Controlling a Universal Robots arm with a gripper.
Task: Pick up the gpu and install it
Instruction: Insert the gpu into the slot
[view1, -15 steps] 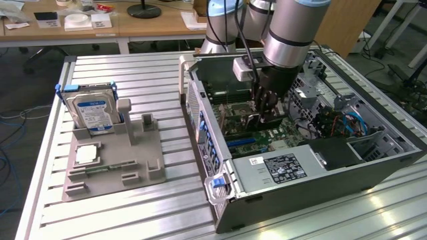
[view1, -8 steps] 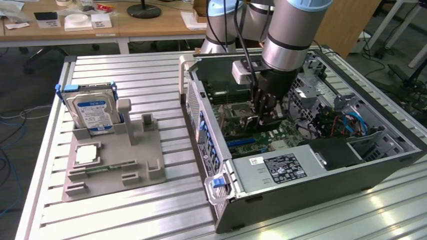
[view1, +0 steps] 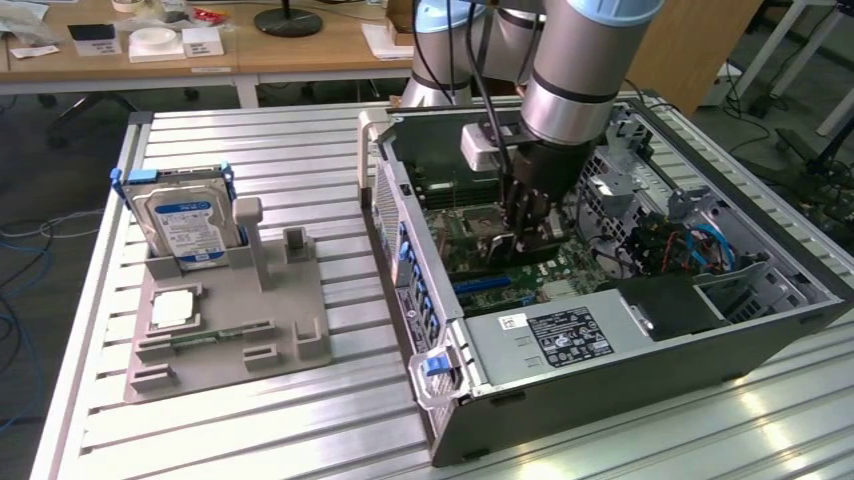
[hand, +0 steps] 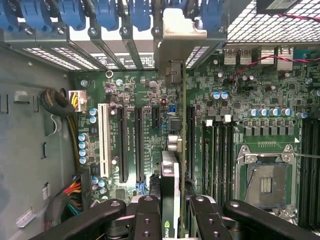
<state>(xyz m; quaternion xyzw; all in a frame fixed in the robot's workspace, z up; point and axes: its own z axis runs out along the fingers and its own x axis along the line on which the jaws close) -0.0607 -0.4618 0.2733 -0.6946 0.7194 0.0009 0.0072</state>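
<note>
The tabletop (view1: 267, 430), a ribbed metal surface, carries two big things: an open computer case (view1: 601, 330) lying on its side toward the exterior view's right edge, and a grey parts holder (view1: 227, 320) nearer the exterior view's left edge. The holder keeps a silver hard drive (view1: 187, 225) standing upright at its far end and a small square processor chip (view1: 174, 310) lying flat near its middle; both are well apart from the arm.

The arm (view1: 574, 80) reaches down into the case over the motherboard (hand: 150, 105). Its claw (hand: 170, 210) is closed part-way on the gpu (hand: 170, 175), the fingers (hand: 145, 210) pressing either face of the thin card, which hangs edge-down between them with its pale bracket end (hand: 177, 30) near the case's rear slot wall. In the wrist view the card lines up along a long black expansion slot (hand: 190, 140), just beside the empty processor socket (hand: 265, 182) side of the board.

The pick-up looks done; the step in hand is the installation, with the card held above or just at its slot. I cannot tell whether the card edge already touches the slot. Seating it would call for keeping the card square to the slot and pressing straight down, with the bracket sliding cleanly against the rear wall.
</note>
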